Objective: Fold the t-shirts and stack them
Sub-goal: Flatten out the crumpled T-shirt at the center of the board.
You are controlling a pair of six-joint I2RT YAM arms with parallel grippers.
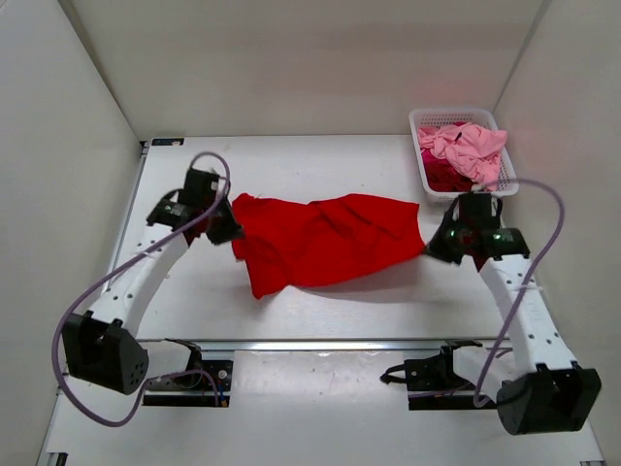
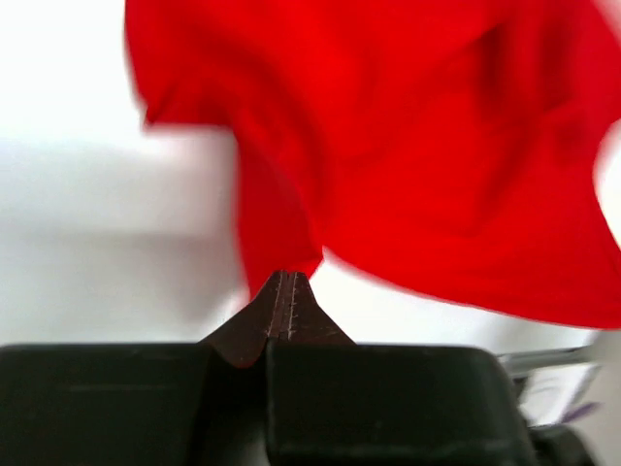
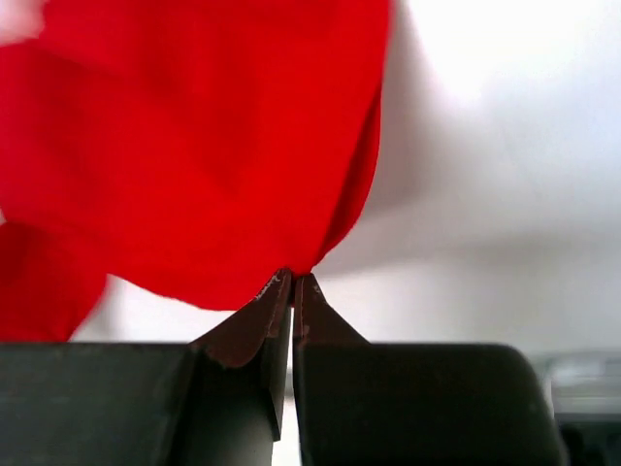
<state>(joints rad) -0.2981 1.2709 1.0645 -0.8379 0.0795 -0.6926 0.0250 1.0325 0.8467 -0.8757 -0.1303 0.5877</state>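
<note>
The bright red t-shirt (image 1: 325, 243) hangs stretched between the two arms over the middle of the tabletop (image 1: 320, 170). It casts a shadow on the white surface under its right half. Its lower left corner sags lowest, and the top view does not show whether that corner touches the surface.

The left hand (image 1: 225, 231) is clenched on the shirt's left edge. In the left wrist view the dark ribbed fingertips (image 2: 275, 309) meet with a fold of red cloth pinched at their very end. The right hand (image 1: 439, 243) is clenched on the shirt's right edge, and its fingertips (image 3: 260, 316) are pressed together on a point of the fabric.

A white lattice basket (image 1: 424, 155) stands at the far right corner of the tabletop. A crumpled light pink t-shirt (image 1: 471, 148) lies on top in it, and darker magenta-red cloth (image 1: 444, 175) lies under that.

A pale slip (image 2: 555, 386) at the lower right of the left wrist view may be a label, but it is too blurred to read.

The tabletop is plain matt white, and a metal rail (image 1: 320, 345) runs across its near side between the arm bases. Plain white walls (image 1: 291, 58) close it in on the left, right and far sides.
</note>
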